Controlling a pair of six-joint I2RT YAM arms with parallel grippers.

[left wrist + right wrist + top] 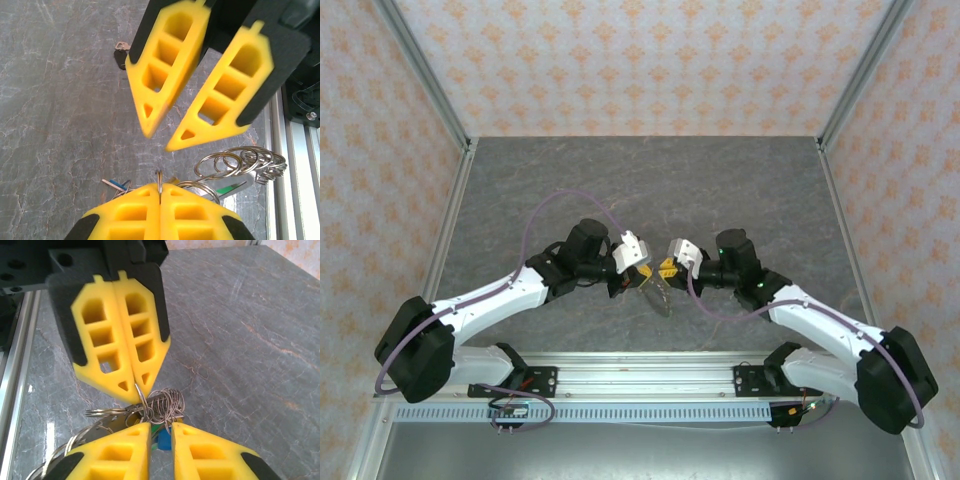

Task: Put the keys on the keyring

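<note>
My left gripper is shut on a thin metal ring of the keyring, held edge-on between its yellow pads. A bunch of linked steel rings hangs beside it, with a green key and a blue key below. In the right wrist view the ring bunch dangles from the left gripper. My right gripper stands just beside it, slightly open, and a blue key head shows through the gap. A dark key lies apart on the table. From above, both grippers meet mid-table.
The grey stone-patterned table stretches beyond the grippers. An aluminium rail runs along the near edge and also borders the left wrist view's right side. Patterned walls enclose the table.
</note>
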